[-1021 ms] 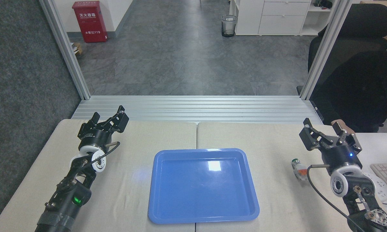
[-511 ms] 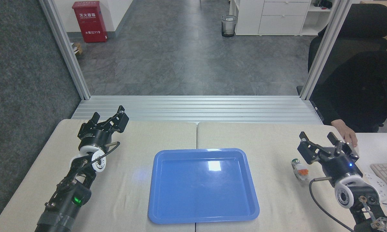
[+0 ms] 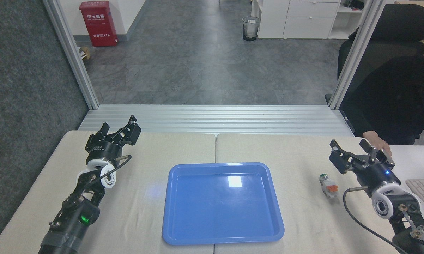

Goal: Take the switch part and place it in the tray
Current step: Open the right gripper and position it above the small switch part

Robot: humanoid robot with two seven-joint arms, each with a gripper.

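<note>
Jaws spread wide on right gripper [image 3: 353,154], hovering near tabletop's right edge. Switch part [image 3: 328,185] lying beside it, outside tray [image 3: 222,238]. Left gripper [image 3: 121,131] likewise parted.

tray [image 3: 223,204] centred on table [image 3: 145,211]; switch part [image 3: 328,185] right of it, beside right tool [image 3: 351,153]
</note>
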